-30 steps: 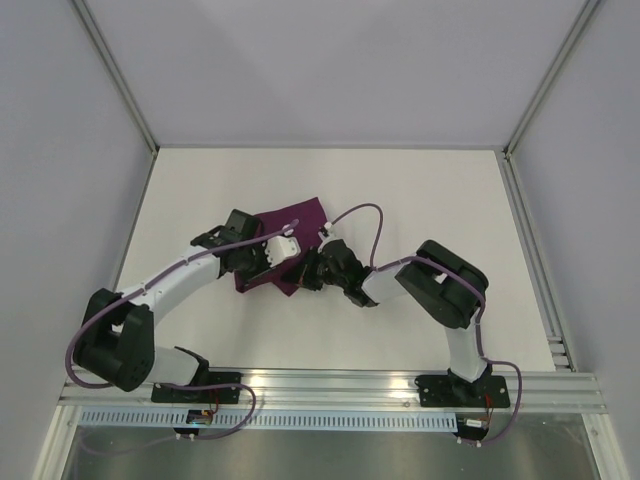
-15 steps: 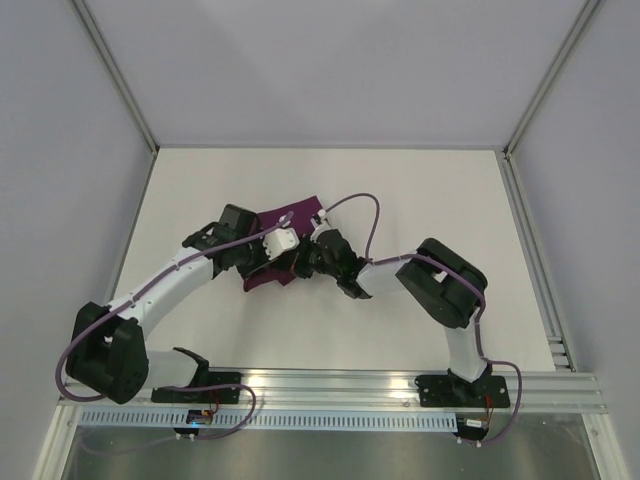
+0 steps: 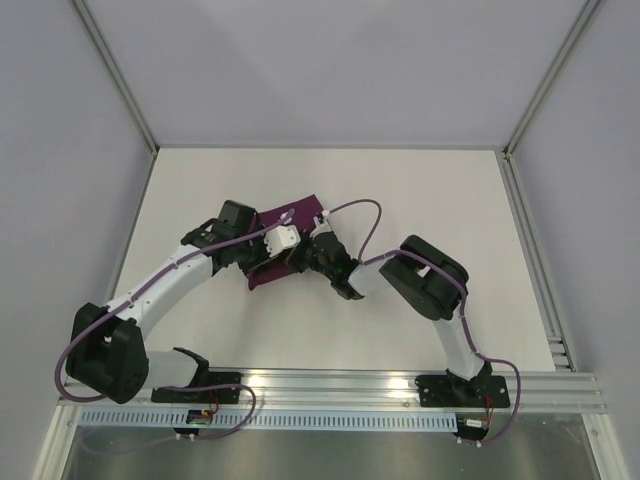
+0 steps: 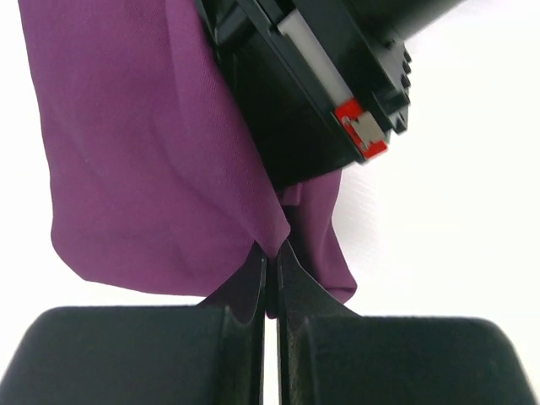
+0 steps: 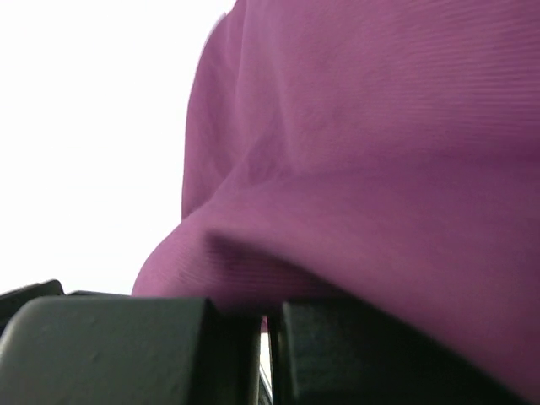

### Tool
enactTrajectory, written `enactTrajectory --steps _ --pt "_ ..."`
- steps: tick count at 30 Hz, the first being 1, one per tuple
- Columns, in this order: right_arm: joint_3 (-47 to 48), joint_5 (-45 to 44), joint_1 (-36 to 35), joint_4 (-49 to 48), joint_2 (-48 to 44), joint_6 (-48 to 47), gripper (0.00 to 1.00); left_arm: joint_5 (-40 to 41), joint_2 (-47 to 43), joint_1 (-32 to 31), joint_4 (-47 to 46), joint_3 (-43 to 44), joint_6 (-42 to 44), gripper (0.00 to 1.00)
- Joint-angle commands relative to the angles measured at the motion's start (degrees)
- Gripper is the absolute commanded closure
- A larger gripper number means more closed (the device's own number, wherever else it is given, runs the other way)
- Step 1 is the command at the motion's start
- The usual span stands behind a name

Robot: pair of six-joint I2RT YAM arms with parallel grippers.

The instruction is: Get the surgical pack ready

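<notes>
Left claw (image 4: 272, 263): fingers together, clamped on a fold of the purple cloth (image 4: 152, 160), which rises straight ahead of the tips in my left wrist view. Right claw (image 5: 265, 319): fingers together, and I judge them clamped on the same cloth, which bulges over the tips and fills that view.

Seen from above, the two claws meet nearly tip to tip at the near side of the cloth, the left reaching in from the left and the right from the right. The cloth is bunched left of the middle of the table (image 3: 420, 200). Its long axis runs from the far right corner to the near left. Neither arm is clearly nearer, since both grip it close together.

I judge that the coming spread turns on this: the grips lie side by side, so I must draw them apart along the left-right line. No other items of the pack are visible.
</notes>
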State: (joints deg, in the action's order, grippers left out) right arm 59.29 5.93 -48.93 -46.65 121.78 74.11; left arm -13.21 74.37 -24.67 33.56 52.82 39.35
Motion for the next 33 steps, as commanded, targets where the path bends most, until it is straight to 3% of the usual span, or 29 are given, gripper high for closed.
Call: enactTrajectory --steps 1,14,19,23,26,31,32,33 --pt "-1.4 -10.7 3.4 -6.5 1.9 3.6 1.00 -4.1 -2.0 -0.5 2.0 -0.6 4.0 1.00" --pt "-13.3 -14.2 7.2 -18.8 0.6 5.2 0.99 -0.9 2.3 -0.5 3.6 -5.2 12.6 1.00" --pt "-21.9 -14.7 9.8 -23.9 -3.6 6.0 0.99 -0.4 4.6 -0.5 4.3 -5.6 13.6 1.00" --pt "-28.5 -14.1 12.2 -25.6 -8.9 4.6 1.00 -0.3 5.4 -0.5 4.1 -5.6 13.8 0.94" --pt "-31.1 -12.0 13.6 -21.8 -13.8 2.6 1.00 -0.4 5.7 -0.5 4.1 -5.2 13.7 0.87" --pt "-29.7 -9.5 14.5 -7.4 -22.2 -5.7 0.96 0.0 5.6 -0.5 4.8 -4.1 13.7 0.75" --pt "-27.0 -9.3 14.6 -4.4 -23.0 -7.2 0.93 0.4 5.6 -0.5 4.8 -4.1 13.6 0.74" --pt "-25.6 -9.1 14.8 -1.5 -23.6 -10.4 0.82 0.5 5.6 -0.5 4.8 -3.9 13.7 0.74"
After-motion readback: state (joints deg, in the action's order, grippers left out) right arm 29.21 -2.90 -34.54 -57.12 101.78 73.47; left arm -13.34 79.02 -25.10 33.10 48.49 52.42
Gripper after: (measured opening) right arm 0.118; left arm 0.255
